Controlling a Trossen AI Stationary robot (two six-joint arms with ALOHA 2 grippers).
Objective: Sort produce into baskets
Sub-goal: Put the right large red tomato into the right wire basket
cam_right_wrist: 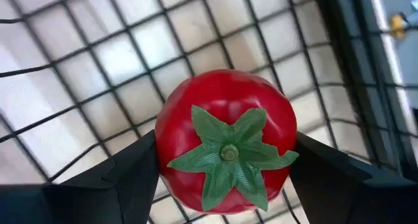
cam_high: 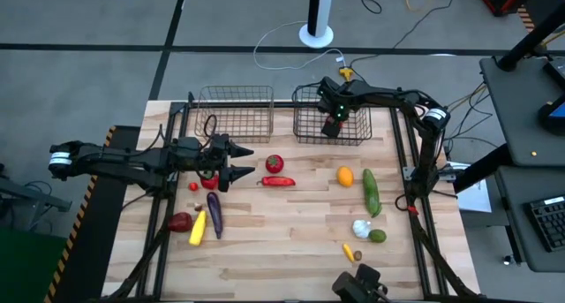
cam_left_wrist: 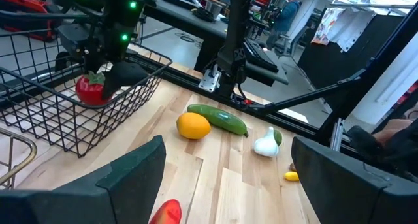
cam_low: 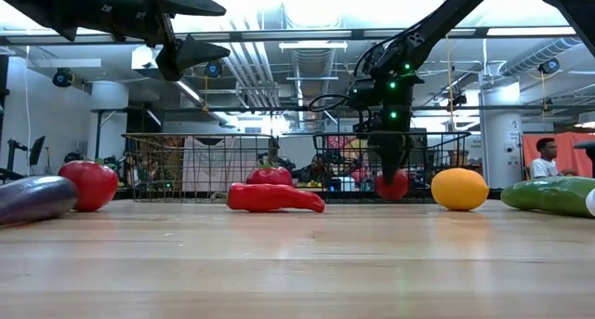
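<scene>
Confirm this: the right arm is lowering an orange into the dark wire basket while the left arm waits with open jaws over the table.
Not an orange. The right gripper holds a red tomato between its jaws, over the mesh of the dark wire basket; the right wrist view shows it. The orange lies on the table. The rest stands: the left gripper waits open over the table.

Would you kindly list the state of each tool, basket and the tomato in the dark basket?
Right tool: closed on the tomato, down inside the dark basket.
Tomato: held between the right tool's fingers, stem toward the wrist camera.
Left tool: open, empty, above the table near the copper basket.
Dark basket: upright, holds only the gripped tomato.
Copper basket: upright, empty.
</scene>
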